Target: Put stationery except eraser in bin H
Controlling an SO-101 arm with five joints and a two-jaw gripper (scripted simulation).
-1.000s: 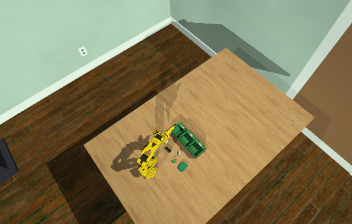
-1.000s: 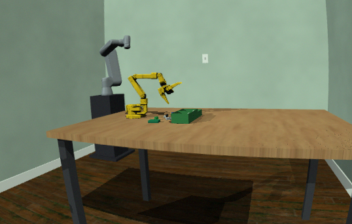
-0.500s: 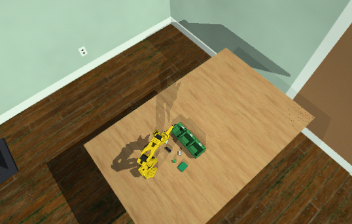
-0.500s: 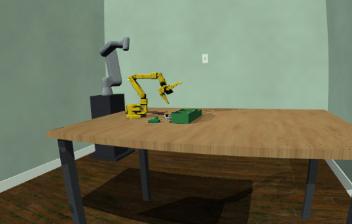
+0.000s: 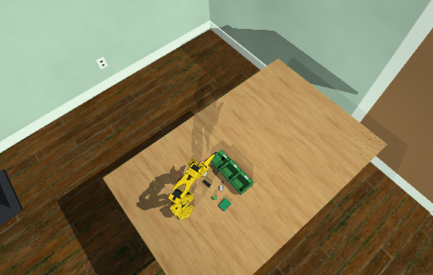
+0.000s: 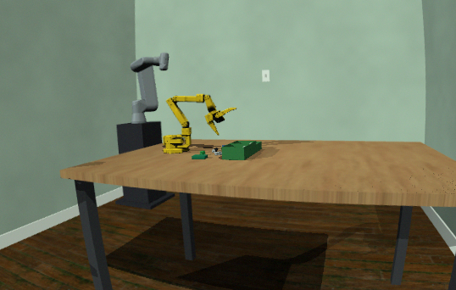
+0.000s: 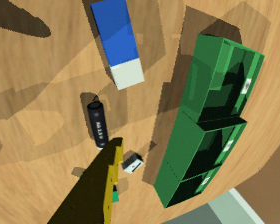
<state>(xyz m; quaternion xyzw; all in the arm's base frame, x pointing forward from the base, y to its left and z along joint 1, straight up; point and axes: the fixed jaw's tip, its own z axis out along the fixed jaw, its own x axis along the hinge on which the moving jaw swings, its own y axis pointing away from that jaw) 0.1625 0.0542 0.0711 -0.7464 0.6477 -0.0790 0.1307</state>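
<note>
Gripper (image 6: pixel 220 119), spread almost fully and holding nothing, is raised above the table (image 6: pixel 309 178), with a black cylinder (image 7: pixel 98 123) and small white piece (image 7: pixel 131 161) lying below it, the blue-and-white eraser (image 7: pixel 118 43) farther on, and the green bins (image 7: pixel 211 116) alongside.

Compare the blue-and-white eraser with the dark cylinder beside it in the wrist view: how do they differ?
The eraser is a flat rectangular block, blue with a white end; the dark cylinder is round-bodied and nearly black. The eraser is clearly larger and wider than the cylinder. The eraser lies farther from the gripper, the cylinder close beside its yellow finger. Both lie flat on the table, outside the green bins, untouched.
</note>
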